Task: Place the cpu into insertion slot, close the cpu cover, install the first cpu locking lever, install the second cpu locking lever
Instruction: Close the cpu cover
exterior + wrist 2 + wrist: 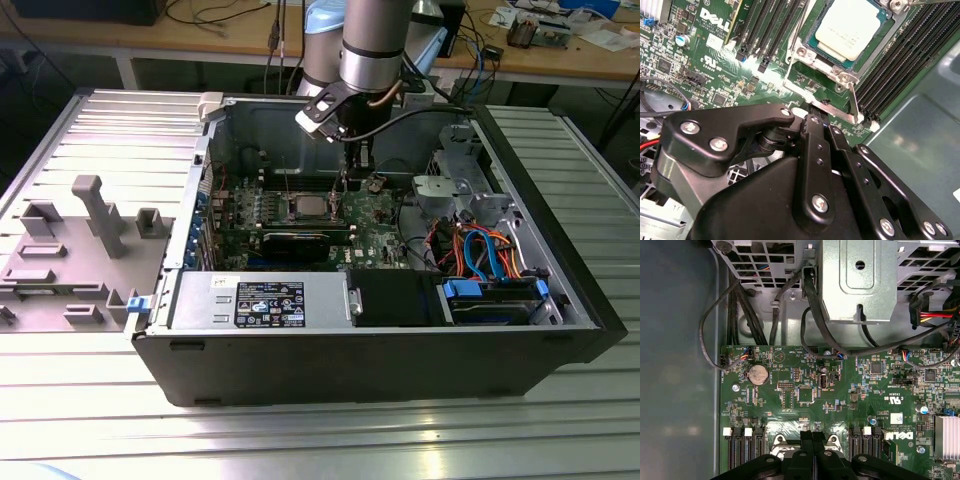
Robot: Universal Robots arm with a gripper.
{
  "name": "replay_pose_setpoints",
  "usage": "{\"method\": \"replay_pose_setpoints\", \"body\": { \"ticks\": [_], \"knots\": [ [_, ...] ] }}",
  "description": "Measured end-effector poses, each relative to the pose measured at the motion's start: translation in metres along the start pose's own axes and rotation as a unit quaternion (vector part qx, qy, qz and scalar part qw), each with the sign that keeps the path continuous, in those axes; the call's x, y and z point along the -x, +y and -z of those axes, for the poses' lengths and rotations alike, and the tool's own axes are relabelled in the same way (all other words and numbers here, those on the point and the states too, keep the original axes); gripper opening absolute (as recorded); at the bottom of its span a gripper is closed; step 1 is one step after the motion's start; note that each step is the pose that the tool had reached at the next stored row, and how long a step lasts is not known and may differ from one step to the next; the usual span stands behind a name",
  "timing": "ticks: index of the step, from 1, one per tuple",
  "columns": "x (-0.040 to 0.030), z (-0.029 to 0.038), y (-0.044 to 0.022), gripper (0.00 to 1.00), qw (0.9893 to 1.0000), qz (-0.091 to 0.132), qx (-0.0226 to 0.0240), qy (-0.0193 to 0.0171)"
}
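The gripper (822, 122) has its two black fingers pressed together. Whether they pinch anything between them cannot be told. In the second wrist view the tips sit at the near edge of the cover (797, 89). The cover stands raised off the slot (801, 51), with green board showing through its open middle. The cpu (850, 27) lies flat in the slot, silver top up, just beyond the cover and apart from the fingers.

In the exterior view the gripper (352, 170) hangs inside the open case (300, 360), just to the exterior view's right of the cpu (305, 207).

In the first wrist view the closed fingertips (807, 440) lie low over the motherboard (840, 400). The board carries white print (899, 436) and a coin cell (758, 374). A printed label (268, 302) is on the grey power supply (200, 300).
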State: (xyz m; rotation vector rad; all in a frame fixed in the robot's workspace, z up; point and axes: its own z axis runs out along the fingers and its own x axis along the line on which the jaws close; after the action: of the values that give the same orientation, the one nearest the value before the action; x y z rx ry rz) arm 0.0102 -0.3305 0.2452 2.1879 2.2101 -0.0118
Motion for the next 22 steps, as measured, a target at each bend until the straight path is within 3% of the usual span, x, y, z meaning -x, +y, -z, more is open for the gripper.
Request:
{"method": "replay_pose_setpoints", "body": {
  "ticks": [22],
  "knots": [
    [-0.0001,-0.0006,-0.0054,0.11,1.0,0.0,-0.0009,0.0]
  ]
}}
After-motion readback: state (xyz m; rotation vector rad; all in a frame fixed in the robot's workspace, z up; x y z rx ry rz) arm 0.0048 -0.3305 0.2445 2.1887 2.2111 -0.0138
